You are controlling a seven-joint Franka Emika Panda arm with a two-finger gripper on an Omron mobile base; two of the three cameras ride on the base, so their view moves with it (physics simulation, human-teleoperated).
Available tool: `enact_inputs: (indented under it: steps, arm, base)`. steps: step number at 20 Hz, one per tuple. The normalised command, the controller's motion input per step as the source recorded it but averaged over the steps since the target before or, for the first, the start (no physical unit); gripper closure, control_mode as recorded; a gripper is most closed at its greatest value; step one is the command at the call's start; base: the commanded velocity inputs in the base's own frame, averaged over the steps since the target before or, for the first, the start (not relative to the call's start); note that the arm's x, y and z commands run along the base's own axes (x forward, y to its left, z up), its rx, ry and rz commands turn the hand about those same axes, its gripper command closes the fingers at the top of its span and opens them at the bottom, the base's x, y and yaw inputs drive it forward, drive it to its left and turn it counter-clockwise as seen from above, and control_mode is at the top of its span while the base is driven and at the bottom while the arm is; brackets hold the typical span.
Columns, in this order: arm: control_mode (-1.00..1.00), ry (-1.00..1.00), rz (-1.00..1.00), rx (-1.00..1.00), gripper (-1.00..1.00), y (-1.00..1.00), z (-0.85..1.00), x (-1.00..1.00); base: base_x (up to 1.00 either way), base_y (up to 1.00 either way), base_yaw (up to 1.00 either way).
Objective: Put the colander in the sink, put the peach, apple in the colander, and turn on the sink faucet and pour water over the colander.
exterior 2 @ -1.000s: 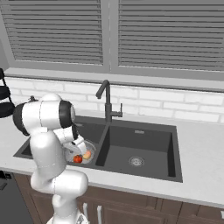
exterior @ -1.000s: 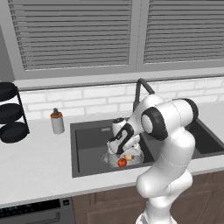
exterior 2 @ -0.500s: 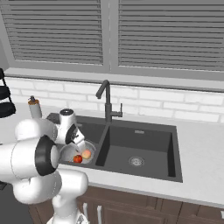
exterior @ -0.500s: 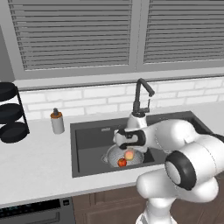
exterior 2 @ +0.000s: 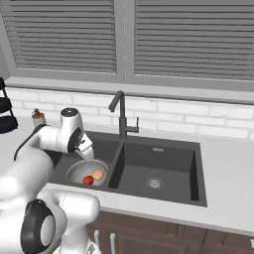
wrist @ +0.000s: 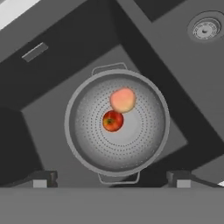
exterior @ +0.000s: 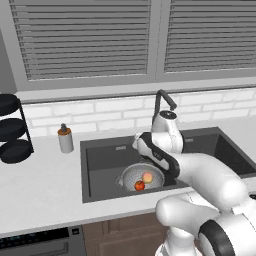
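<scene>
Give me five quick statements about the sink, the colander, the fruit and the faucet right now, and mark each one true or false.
1. The colander sits in the left basin of the sink. True.
2. The peach lies on the counter beside the soap dispenser. False: it lies inside the colander, right next to the apple.
3. Water is streaming from the sink faucet. False: no stream shows at the spout.
4. The end effector holds the apple. False: its fingertips stand wide apart with nothing between them, above the colander.
5. Black round dishes stand stacked in a rack on the counter at the far left. True.
</scene>
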Motion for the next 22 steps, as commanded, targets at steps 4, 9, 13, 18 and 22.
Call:
enact_inputs:
  steps: [4,9,13,18,22]
  arm:
    - [-1.0,-0.14,-0.04,0.11,-1.0,-0.24,0.93,-0.29]
    - [-1.0,-0.19,-0.04,0.16,-1.0,-0.5,0.57,-0.09]
    - [-1.0,-0.08,0.0,0.21,-1.0,-0.88,0.33,0.0]
    - [-1.0,-0.01,0.0,0.22,-1.0,-0.86,0.21,0.0]
    - [-1.0,0.0,0.01,0.23,-1.0,-0.68,0.29,0.11]
  base:
    - [0.0,0.0,0.0]
    - [0.0,0.0,0.0]
    - [0.0,0.0,0.0]
    - [0.0,0.0,0.0]
    - [0.0,0.0,0.0]
